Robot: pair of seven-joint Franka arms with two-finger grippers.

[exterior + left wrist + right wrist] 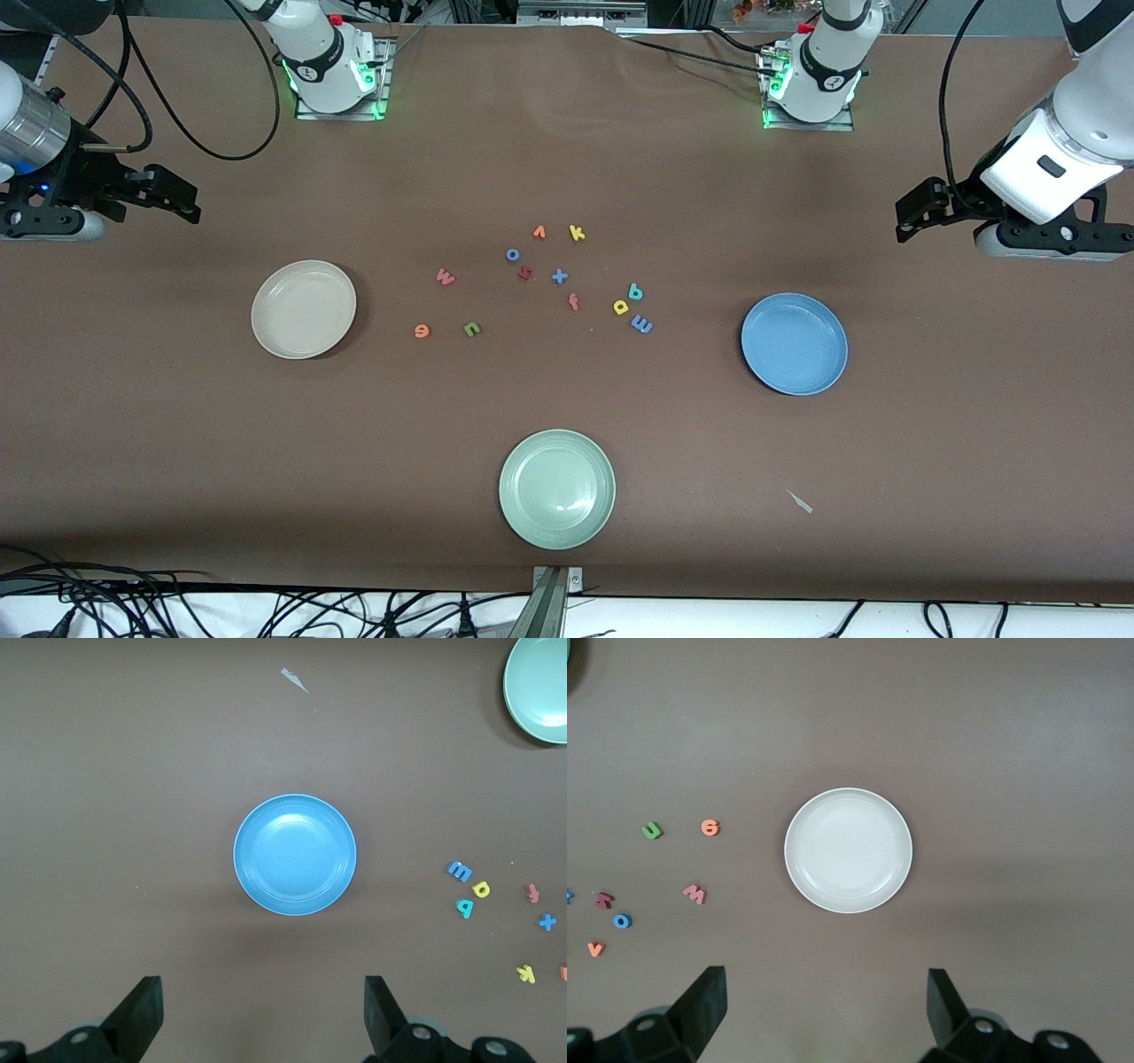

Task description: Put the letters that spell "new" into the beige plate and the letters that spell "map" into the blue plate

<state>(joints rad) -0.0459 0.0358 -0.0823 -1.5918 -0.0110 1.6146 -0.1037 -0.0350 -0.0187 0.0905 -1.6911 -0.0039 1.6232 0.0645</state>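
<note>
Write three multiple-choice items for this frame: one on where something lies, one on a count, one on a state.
1. Which plate lies nearest the front camera?
A. the beige plate
B. the blue plate
C. the pale green plate

2. How many letters are in the plates?
A. none
B. three
C. six

3. How are the two grippers?
A. both shut on letters
B. both open, holding nothing
C. one open, one shut

Answers:
1. C: the pale green plate sits lowest in the front view, below the beige plate and the blue plate.
2. A: all three plates are bare; the green n, the blue m and the other letters lie on the table.
3. B: the left gripper and the right gripper show fingers spread wide, with nothing between them.
</note>
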